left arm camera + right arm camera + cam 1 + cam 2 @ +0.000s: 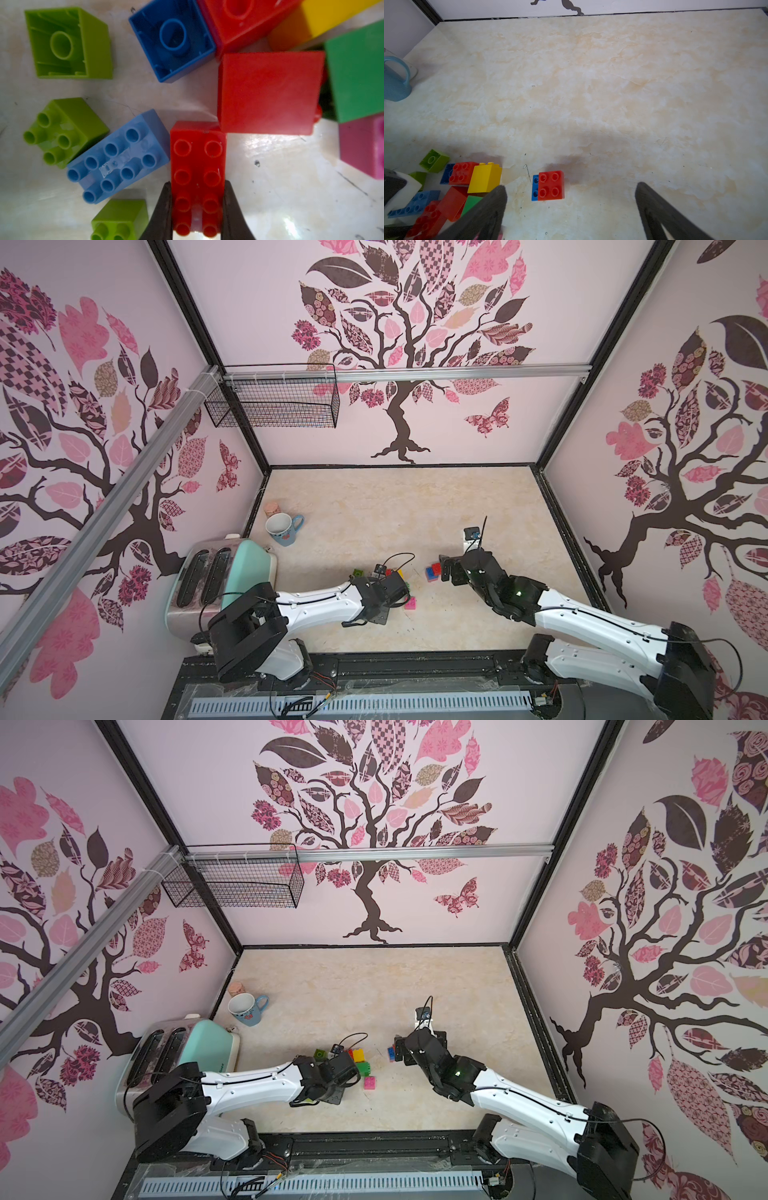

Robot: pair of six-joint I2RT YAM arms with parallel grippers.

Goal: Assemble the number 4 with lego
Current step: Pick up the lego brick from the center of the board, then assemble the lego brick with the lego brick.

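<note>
The place is a robot test cell in a lab, dressed up to look like a home. Black frame posts and aluminium rails box it in, and the wall panels are pink sheets printed with a tree. A left arm and a right arm stand on a black base rail behind a slotted cable duct. Homely props are few: a toaster, a blue mug, a wire basket and loose lego on a marble-look tabletop.
</note>
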